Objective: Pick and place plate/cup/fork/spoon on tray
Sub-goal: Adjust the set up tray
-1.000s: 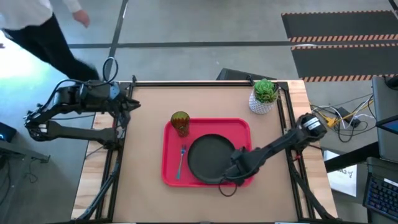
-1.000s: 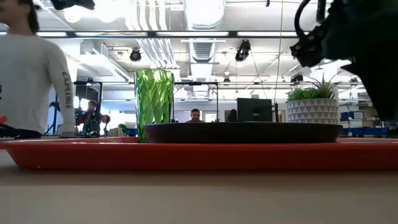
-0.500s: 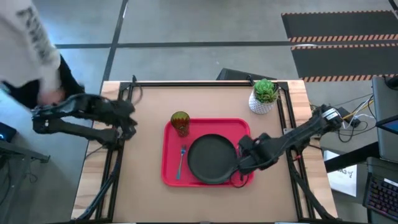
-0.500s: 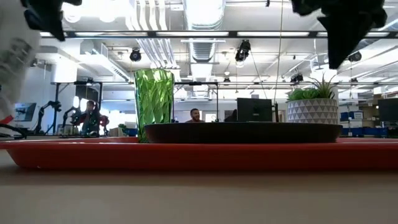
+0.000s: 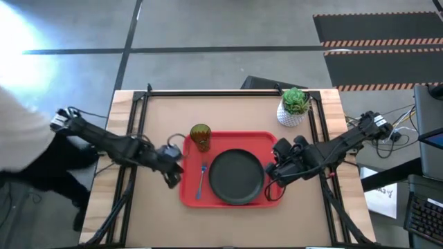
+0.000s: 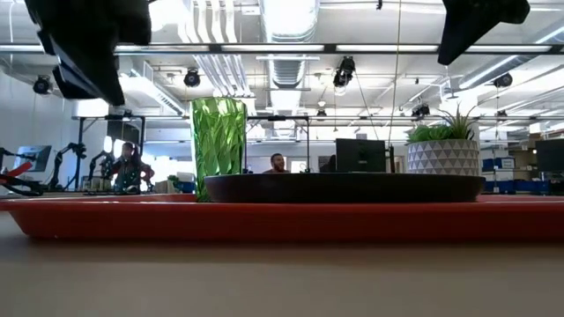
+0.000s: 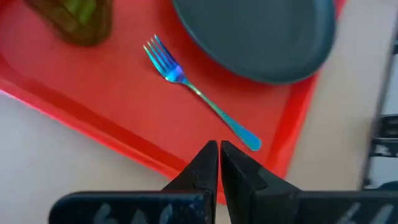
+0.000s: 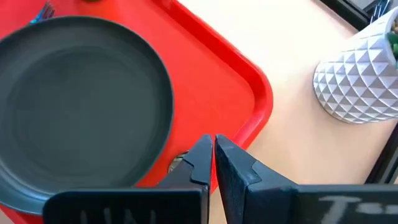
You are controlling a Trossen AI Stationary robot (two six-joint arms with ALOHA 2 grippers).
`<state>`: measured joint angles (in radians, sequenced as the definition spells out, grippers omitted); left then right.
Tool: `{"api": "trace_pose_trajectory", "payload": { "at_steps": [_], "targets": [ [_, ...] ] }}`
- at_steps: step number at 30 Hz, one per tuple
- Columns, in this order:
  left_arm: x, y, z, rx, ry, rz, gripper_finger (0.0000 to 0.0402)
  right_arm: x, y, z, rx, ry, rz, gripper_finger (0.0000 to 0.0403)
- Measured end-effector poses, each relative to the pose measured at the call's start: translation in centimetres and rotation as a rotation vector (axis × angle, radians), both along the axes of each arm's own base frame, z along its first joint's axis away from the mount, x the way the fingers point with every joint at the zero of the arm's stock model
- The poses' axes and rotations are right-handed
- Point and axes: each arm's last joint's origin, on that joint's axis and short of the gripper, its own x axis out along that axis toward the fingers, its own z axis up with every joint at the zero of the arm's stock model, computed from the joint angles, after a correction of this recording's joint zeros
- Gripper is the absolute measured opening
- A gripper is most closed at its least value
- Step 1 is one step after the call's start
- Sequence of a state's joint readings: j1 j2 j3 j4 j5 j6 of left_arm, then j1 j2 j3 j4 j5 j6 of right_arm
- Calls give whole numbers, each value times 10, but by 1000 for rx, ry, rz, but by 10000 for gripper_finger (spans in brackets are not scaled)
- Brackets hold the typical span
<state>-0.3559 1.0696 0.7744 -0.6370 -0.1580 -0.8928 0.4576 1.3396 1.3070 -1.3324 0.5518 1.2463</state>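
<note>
The red tray point(image 5: 194, 197) lies mid-table. On it the black plate point(image 5: 237, 177) rests flat, the green cup point(image 5: 201, 136) stands upright at the far left corner, and the blue-handled fork point(image 5: 203, 178) lies left of the plate. A small silvery bit point(image 8: 179, 163), perhaps the spoon, shows beside the plate under my right fingers. My left gripper point(image 7: 219, 155) is shut and empty, raised above the tray's left rim near the fork's handle end point(image 7: 249, 138). My right gripper point(image 8: 213, 152) is shut and empty, raised above the tray's right side beside the plate.
A white pot with a green plant point(image 5: 293, 107) stands at the table's far right corner. Black frame bars run along the table's left and right sides point(image 5: 131, 138). A person in white point(image 5: 28, 138) stands just off the table's left edge. Bare tabletop point(image 5: 228, 111) lies beyond the tray.
My left gripper has swung from the table's far left edge toward the tray and now hangs over its left rim. My right gripper has risen from the tray's near right corner and gone toward the far edge. The person has moved along the left side.
</note>
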Motion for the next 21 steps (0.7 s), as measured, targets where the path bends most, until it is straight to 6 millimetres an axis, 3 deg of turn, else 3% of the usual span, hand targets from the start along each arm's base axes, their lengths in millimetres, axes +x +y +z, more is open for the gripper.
{"api": "trace_pose_trajectory", "payload": {
  "at_steps": [6, 12, 21],
  "targets": [
    [29, -13, -29, 46, 108, -14, 0, 1, 0, -2, -4, 7, 8, 9],
    [61, -25, -46, 21, 10, -50, 0, 1, 0, -2, -7, 12, 15, 9],
    [69, -29, -70, 4, 91, -56, 0, 1, 0, -2, -17, 28, 46, 9]
  ]
}}
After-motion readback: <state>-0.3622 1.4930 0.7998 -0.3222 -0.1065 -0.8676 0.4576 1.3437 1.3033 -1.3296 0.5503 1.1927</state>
